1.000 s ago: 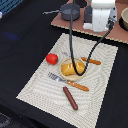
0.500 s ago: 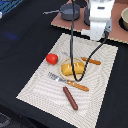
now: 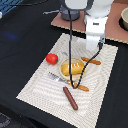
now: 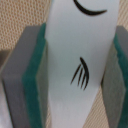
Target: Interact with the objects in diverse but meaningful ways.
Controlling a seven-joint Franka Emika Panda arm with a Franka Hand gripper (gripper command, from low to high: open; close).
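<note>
In the wrist view a white fish-like piece (image 4: 80,60) with black line markings stands upright between my grey and green pads (image 4: 27,75), and the gripper (image 4: 75,80) is shut on it. In the exterior view my gripper (image 3: 95,44) hangs over the far part of the striped placemat (image 3: 45,85), and the fish piece cannot be made out there. A red tomato (image 3: 51,58) lies toward the exterior view's left of the gripper. The yellow bread loaf (image 3: 73,67) sits mid-mat. A reddish-brown sausage stick (image 3: 70,98) lies near the mat's front edge.
An orange-handled fork (image 3: 67,80) lies in front of the loaf and an orange-handled knife (image 3: 92,61) lies below the gripper. A black cable (image 3: 70,40) hangs from the arm across the mat. A grey pot (image 3: 70,14) and a bowl (image 3: 123,18) stand on a brown board behind.
The arm has come lower and closer over the far part of the placemat. The toy foods and cutlery on the mat have not moved.
</note>
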